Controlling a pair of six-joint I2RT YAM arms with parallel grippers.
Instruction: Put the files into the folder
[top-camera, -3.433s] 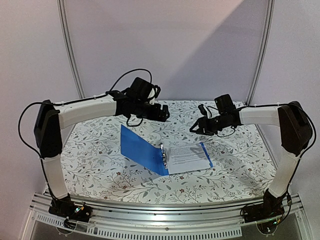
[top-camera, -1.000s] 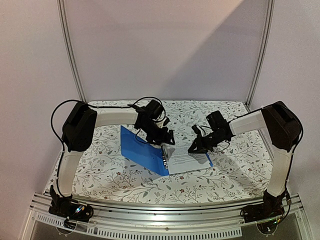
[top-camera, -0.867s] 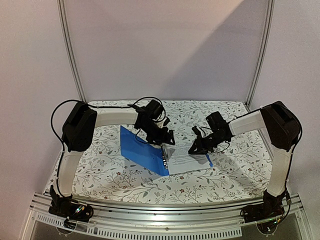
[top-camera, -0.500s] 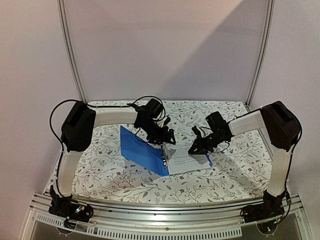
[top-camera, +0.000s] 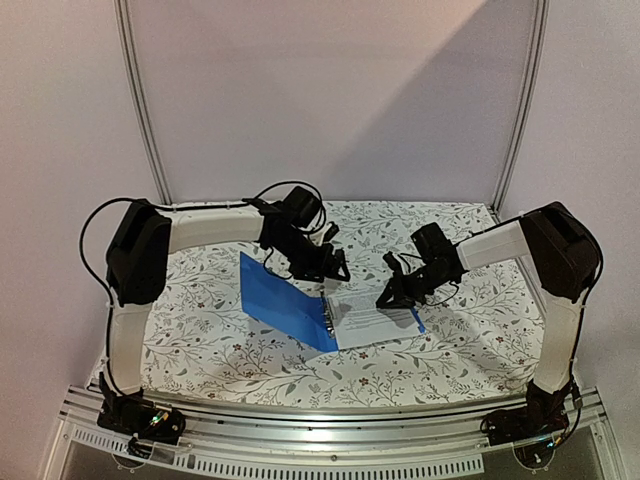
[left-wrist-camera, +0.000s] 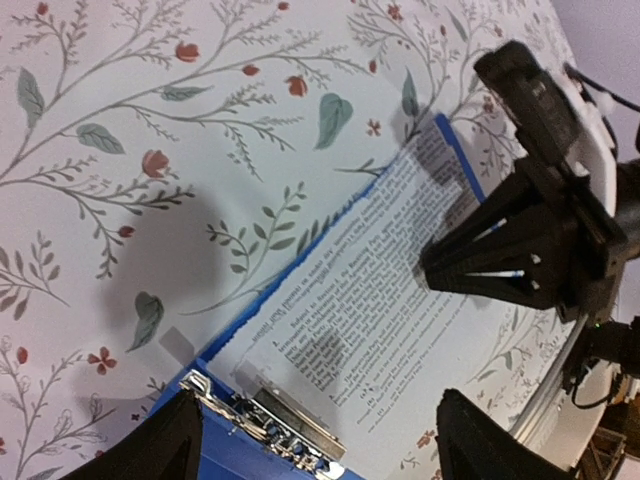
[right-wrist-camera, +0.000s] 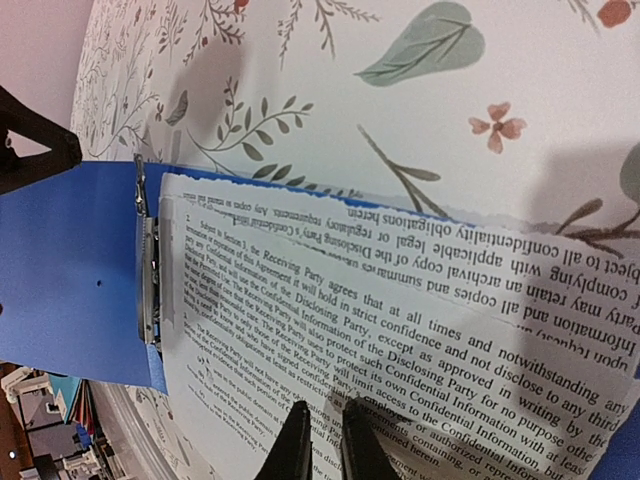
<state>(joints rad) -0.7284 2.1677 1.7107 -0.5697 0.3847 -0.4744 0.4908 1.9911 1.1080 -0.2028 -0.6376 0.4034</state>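
Right gripper (right-wrist-camera: 322, 430) is hanging nearly closed over the files (right-wrist-camera: 400, 300), which are lying in the open folder (right-wrist-camera: 70, 260). The metal clip (right-wrist-camera: 148, 280) is sitting ahead-left of its tips. Left gripper (top-camera: 333, 268) is hovering wide above that clip. Likely seating the visible sheets: nudge them clipward, edges inside the blue border. The table (right-wrist-camera: 300, 80) beyond is giving room.
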